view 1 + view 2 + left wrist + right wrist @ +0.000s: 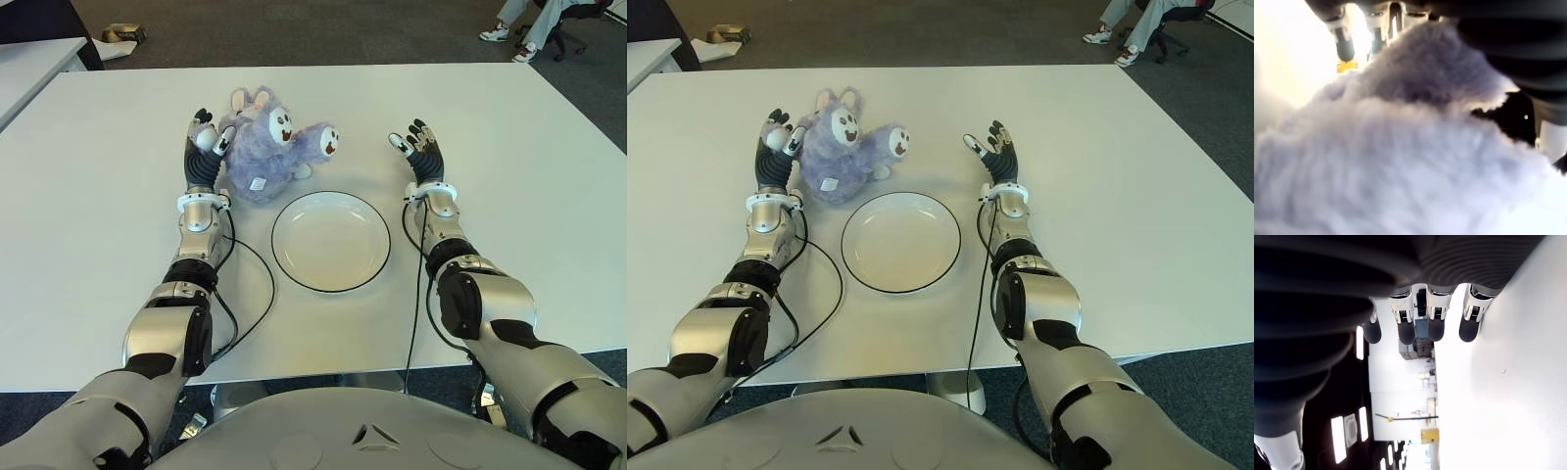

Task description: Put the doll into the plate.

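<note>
A fluffy purple doll (269, 147) with a white face lies on the white table (509, 196), just beyond the plate. The white plate (331, 241) with a dark rim sits at the table's middle and holds nothing. My left hand (206, 142) stands upright against the doll's left side with its fingers spread; purple fur (1400, 161) fills the left wrist view. My right hand (416, 147) is raised to the right of the doll, clear of it, and its fingers (1435, 328) are straight and hold nothing.
Black cables (257, 294) run along both forearms over the table. Another white table (29, 69) stands at the far left. On the floor beyond are a small object (122, 34) and a seated person's shoes (509, 39) by a chair.
</note>
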You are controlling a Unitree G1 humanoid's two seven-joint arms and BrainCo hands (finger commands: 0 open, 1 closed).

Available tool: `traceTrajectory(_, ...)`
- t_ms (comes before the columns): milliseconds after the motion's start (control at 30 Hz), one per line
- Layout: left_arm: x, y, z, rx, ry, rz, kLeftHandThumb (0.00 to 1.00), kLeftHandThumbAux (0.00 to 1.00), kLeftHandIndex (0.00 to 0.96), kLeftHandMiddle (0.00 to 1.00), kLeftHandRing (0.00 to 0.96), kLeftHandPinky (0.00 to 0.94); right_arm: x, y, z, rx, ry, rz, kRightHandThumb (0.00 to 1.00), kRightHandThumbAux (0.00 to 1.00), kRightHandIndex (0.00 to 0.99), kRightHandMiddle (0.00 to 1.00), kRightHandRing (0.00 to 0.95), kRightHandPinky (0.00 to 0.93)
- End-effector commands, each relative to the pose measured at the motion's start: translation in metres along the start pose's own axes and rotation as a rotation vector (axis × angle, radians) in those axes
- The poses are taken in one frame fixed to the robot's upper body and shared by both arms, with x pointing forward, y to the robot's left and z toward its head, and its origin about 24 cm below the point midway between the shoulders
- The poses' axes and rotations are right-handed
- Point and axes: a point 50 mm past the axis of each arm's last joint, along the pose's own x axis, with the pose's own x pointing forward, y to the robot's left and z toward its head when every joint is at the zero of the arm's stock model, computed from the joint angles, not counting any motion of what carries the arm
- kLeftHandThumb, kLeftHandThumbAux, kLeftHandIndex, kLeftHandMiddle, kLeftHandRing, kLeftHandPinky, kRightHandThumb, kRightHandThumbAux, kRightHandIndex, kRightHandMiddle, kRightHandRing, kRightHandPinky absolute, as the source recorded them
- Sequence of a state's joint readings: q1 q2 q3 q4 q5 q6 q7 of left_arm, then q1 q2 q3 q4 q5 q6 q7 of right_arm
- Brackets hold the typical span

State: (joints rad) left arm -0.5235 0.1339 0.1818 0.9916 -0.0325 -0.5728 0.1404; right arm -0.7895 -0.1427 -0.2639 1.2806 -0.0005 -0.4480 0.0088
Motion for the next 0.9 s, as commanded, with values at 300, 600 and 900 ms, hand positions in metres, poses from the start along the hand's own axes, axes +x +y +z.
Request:
traceTrajectory(300,-0.0479,0.0073,-0.0550,0.023,0.218,0.005,0.000,0.499,0.000,0.100,0.078,0.034,-0.0261,-0.0019,-0.0513,0.013,0.202,-0.011,0.052,0.654,0.022,0.040,0.029,0.028)
traceTrajectory(600,-0.0473,0.0065,-0.0548,0.020,0.218,0.006,0.000,0.503,0.000,0.101,0.080,0.042,-0.0258,-0.0017,-0.0507,-0.001,0.200,-0.004,0.044,0.655,0.020,0.037,0.027,0.025)
traceTrajectory(900,-0.0458,0.0064,-0.0542,0.019,0.219,0.008,0.000,0.496,0.000,0.105,0.086,0.048,-0.0251,-0.0005,-0.0499,-0.009,0.199,0.006,0.045,0.662,0.016,0.041,0.028,0.014)
